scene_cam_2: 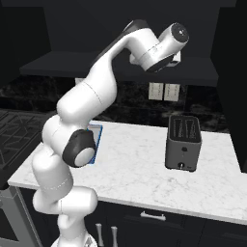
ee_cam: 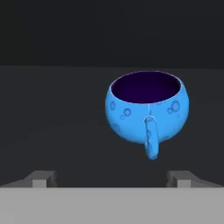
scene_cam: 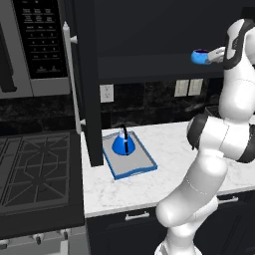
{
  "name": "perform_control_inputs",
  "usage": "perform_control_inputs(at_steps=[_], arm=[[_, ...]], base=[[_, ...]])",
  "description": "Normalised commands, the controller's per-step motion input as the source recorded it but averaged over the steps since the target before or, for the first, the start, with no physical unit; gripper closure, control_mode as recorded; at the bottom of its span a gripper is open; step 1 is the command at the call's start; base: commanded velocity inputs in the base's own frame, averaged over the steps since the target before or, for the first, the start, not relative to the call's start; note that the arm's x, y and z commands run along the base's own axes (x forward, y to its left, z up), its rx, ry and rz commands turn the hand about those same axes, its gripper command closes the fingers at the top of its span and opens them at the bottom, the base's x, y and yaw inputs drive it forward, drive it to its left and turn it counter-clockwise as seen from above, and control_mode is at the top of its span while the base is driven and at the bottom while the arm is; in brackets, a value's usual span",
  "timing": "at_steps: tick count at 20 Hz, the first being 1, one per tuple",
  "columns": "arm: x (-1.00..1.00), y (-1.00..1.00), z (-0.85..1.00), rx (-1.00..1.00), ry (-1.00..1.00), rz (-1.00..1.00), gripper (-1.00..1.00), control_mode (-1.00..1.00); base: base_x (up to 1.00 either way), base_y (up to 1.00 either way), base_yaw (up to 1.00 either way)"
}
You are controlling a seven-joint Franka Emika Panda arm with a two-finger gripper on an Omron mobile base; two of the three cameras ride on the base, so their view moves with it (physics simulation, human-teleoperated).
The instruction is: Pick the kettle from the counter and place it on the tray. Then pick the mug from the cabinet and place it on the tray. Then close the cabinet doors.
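The mug [ee_cam: 146,109] sits upright on the dark shelf of the cabinet [scene_cam: 149,67], right of centre in the hand view, handle toward the camera. The gripper [ee_cam: 111,177] faces it with jaws wide apart, holding nothing. At lower centre of the left base view, the kettle [scene_cam: 123,144] stands on the tray [scene_cam: 142,167].

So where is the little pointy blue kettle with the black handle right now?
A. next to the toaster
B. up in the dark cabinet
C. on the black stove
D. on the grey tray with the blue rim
D: the cone-shaped blue kettle with the black arched handle stands on the flat grey tray with the raised blue rim, on the white marble counter.
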Motion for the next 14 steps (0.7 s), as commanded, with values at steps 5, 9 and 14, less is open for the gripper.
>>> perform_control_inputs(at_steps=[5,9,14], arm=[[0.22,-0.14,0.00,0.00,0.00,0.06,-1.00,-1.00],[0.24,-0.27,0.00,0.00,0.00,0.00,-1.00,-1.00],[0.23,-0.05,0.00,0.00,0.00,0.02,-1.00,-1.00]], base=[[0.00,0.00,0.00],[0.00,0.00,0.00],[0.00,0.00,0.00]])
